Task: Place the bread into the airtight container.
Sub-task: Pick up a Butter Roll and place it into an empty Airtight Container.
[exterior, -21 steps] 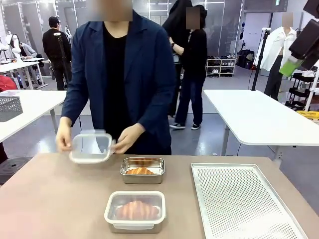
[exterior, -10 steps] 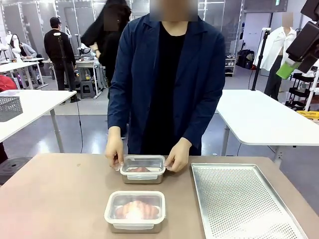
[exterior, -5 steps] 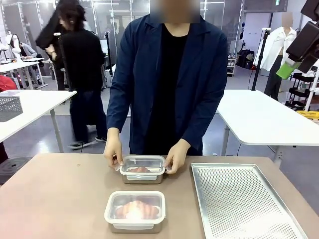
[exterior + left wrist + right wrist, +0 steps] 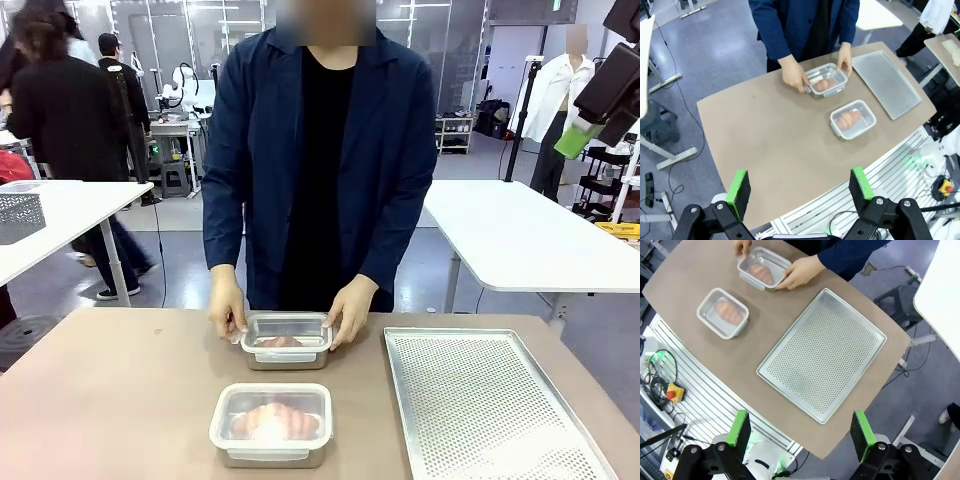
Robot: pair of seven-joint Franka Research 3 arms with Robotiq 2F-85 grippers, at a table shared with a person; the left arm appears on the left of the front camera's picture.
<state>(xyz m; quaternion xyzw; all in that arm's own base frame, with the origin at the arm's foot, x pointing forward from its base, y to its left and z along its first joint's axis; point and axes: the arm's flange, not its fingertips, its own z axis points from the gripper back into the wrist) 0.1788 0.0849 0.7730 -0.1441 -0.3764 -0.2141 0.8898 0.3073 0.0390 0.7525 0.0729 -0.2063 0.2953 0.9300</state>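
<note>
The table (image 4: 110, 400) has a matt, smooth brown top, and on it lies a dull silver metal tray (image 4: 490, 405) whose flat bed is finely perforated. Both containers, the far one (image 4: 287, 340) and the near one (image 4: 271, 425), have brushed metal walls under clear, glossy plastic lids that catch the light, with golden-brown glossy bread (image 4: 275, 420) showing through. The person's jacket sleeve (image 4: 228, 170) is dark blue matt cloth, and each gripper's pads (image 4: 739, 186) look like matt green rubber on black plastic fingers.

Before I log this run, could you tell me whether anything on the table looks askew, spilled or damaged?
Nothing stands out. Both lidded containers sit flat, each holding a croissant; the person's hands press the far lid, and the perforated tray lies square.
</note>
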